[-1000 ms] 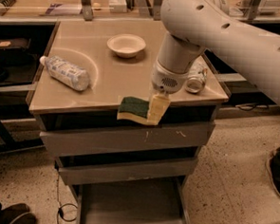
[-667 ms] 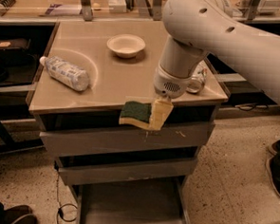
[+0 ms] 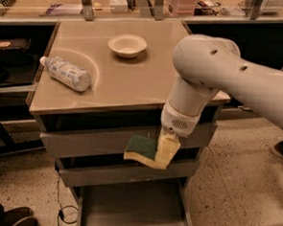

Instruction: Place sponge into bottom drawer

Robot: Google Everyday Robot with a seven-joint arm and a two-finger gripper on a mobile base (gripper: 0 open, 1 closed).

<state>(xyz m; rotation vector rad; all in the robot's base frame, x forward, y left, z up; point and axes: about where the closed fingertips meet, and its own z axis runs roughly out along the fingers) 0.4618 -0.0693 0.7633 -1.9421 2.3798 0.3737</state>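
bowl (image 3: 127,45): white, upright, rear centre of tabletop (image 3: 133,88)
bottle (image 3: 65,73): plastic, on its side at the left, well apart from bowl
shoe (image 3: 11,217): on the floor, bottom-left corner

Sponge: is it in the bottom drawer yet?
Not yet. The hand holds the sponge in the air, above the open bottom drawer.

No text, brand, number or sign can be read anywhere. A patterned label is seen wrapped around the plastic bottle (image 3: 66,73), which lies at the left of the tabletop (image 3: 133,83), but no word on it can be made out. The gripper (image 3: 164,152) is found below the tabletop's front edge, clamped on the sponge (image 3: 140,147); no marking is shown on either.
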